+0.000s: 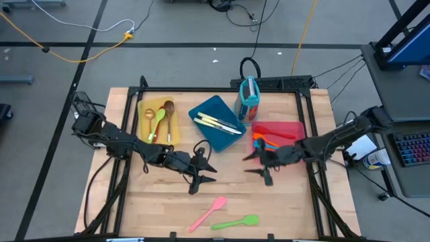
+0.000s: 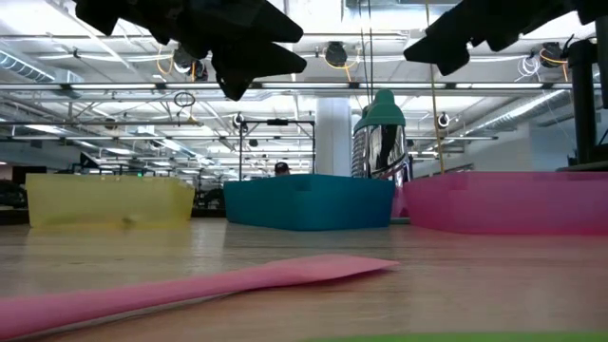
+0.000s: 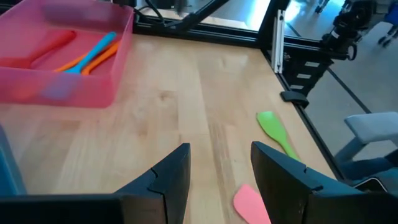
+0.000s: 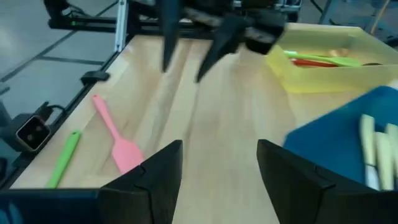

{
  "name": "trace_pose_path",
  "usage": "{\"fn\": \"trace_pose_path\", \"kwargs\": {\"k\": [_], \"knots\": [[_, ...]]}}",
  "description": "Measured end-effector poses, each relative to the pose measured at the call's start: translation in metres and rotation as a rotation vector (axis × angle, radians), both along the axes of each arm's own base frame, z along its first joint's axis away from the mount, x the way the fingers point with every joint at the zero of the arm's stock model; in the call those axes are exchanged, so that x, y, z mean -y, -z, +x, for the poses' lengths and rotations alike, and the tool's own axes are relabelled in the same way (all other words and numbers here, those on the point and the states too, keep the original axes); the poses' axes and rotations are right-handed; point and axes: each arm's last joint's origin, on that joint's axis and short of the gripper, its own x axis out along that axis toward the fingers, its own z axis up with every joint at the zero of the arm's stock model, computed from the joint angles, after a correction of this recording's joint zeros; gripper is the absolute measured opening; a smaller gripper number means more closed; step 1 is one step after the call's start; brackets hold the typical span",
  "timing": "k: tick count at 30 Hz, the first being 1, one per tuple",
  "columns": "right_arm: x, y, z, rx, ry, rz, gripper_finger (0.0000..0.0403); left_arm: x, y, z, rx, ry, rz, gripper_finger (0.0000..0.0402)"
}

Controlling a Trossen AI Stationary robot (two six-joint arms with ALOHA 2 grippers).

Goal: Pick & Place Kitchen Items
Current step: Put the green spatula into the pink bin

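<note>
Two utensils lie flat on the bare wood near the table's near edge: a pink spatula (image 1: 208, 213) (image 4: 118, 140) (image 2: 237, 280) and a green spatula (image 1: 236, 222) (image 3: 273, 127) (image 4: 65, 158). My left gripper (image 1: 205, 169) (image 3: 221, 165) hovers open over the table's middle, above and on the far side of them. My right gripper (image 1: 250, 165) (image 4: 221, 158) hovers open just to its right, facing it. Neither touches anything. Other utensils rest inside the trays.
A yellow tray (image 1: 142, 107) holds wooden and green spoons. A blue tray (image 1: 222, 140) holds cream-handled knives (image 4: 373, 149). A pink-red tray (image 1: 295, 126) (image 3: 62, 93) holds orange, blue and red utensils. A teal holder (image 1: 249, 99) stands at the far edge. Bare wood lies between the grippers and the near edge.
</note>
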Motion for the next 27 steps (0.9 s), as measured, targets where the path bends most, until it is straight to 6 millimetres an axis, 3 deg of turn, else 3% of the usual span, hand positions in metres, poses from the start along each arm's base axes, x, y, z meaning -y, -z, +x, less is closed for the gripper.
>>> {"fn": "trace_pose_path", "kwargs": {"k": [9,15,27], "knots": [[-0.056,0.021,0.006,0.038,-0.099,0.01,0.0205,-0.002,0.002,-0.001,-0.021,-0.041,0.025,0.0175],[-0.094,0.045,0.012,0.084,-0.16,0.046,0.0205,-0.002,0.002,-0.001,-0.019,-0.039,0.032,0.0175],[-0.152,0.085,0.01,0.08,-0.289,0.13,0.0204,-0.002,0.004,-0.001,-0.048,-0.066,-0.025,0.0175]]}}
